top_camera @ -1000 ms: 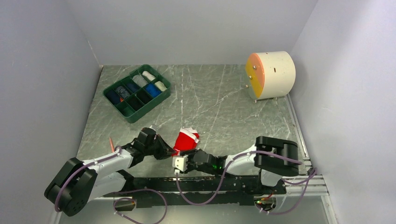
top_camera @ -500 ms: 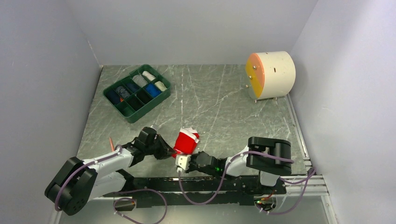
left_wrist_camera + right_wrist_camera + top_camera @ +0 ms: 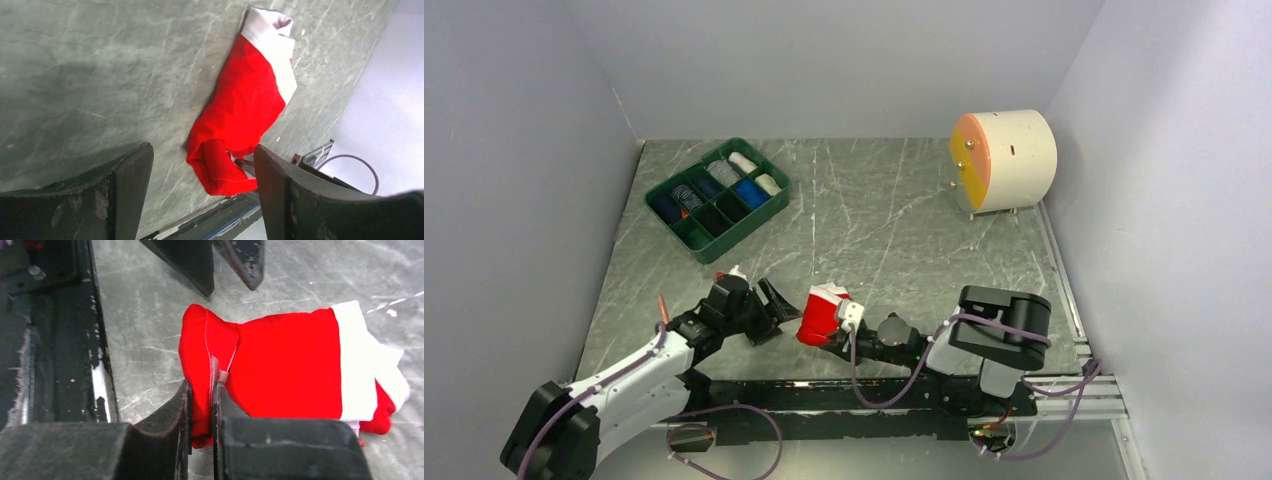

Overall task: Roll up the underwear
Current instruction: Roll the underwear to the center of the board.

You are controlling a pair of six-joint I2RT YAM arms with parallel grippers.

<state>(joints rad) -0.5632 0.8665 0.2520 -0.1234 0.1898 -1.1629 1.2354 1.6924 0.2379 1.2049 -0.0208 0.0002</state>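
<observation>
Red underwear (image 3: 821, 316), folded into a narrow band, is lying low centre of the overhead frame on the marble table (image 3: 904, 230), white waistband at its far end. We are finding the right gripper (image 3: 201, 390) pinching a thin fold at the near end. The left gripper (image 3: 771, 310) is standing wide just beside the cloth, not touching it. We are judging the roll barely begun: next, the pinched end needs turning over toward the waistband.

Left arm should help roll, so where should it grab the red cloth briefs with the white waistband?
On the red cloth briefs, probably the thick all-red folded end, coming from the left: it bulges off the table, and the right gripper pinches its other side.
</observation>
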